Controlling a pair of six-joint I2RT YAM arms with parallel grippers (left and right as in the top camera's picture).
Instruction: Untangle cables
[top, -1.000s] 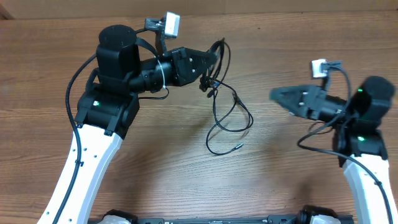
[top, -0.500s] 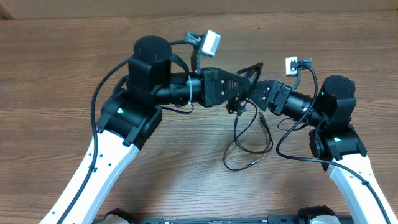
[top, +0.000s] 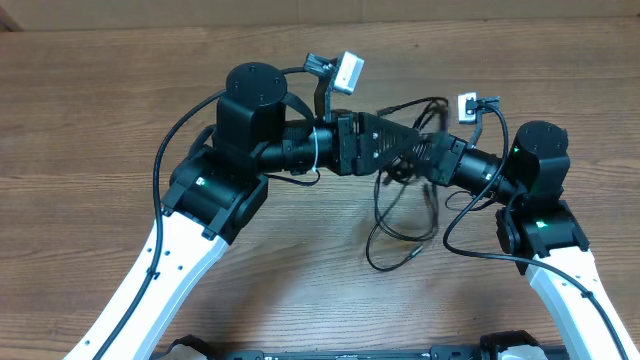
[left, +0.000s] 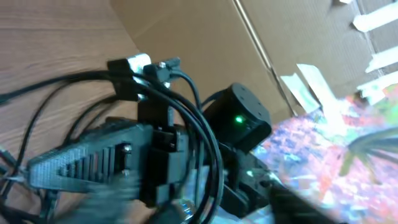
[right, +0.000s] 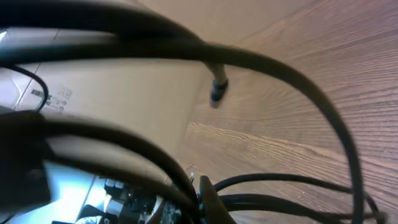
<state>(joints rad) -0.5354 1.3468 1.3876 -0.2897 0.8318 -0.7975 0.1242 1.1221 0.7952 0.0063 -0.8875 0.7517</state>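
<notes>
Overhead view, item by item, as we recorded it.

1. Wooden table (top: 90, 120): we noted brown planks with the grain running left to right.
2. Left gripper (top: 403, 145): it reached rightward above the middle of the table. We saw its fingers opening at the cables (top: 398, 215), which ran out from its tip.
3. Right gripper (top: 424, 152): it reached leftward, and its tip met the left one's at the knot of wires. We could not tell whether its fingers were parted or closed.
4. Cables: these were thin and black, in several strands. They were bunched where the two tips met; one loop arched above them toward the far edge, and longer loops hung toward the near edge. We logged one free end with a small plug (top: 411, 252) hanging in the air at the bottom of the loops.
5. Left wrist view: we saw a ribbed black finger (left: 87, 160) of the opposite arm with strands crossing over it, a green light (left: 237, 119) on the joint behind, and cardboard (left: 199, 37) beyond. The lower part of the view was blurred.
6. Right wrist view: dark strands filled the frame, too close and blurred for us to separate. One connector end (right: 216, 89) hung above the wood grain.
</notes>
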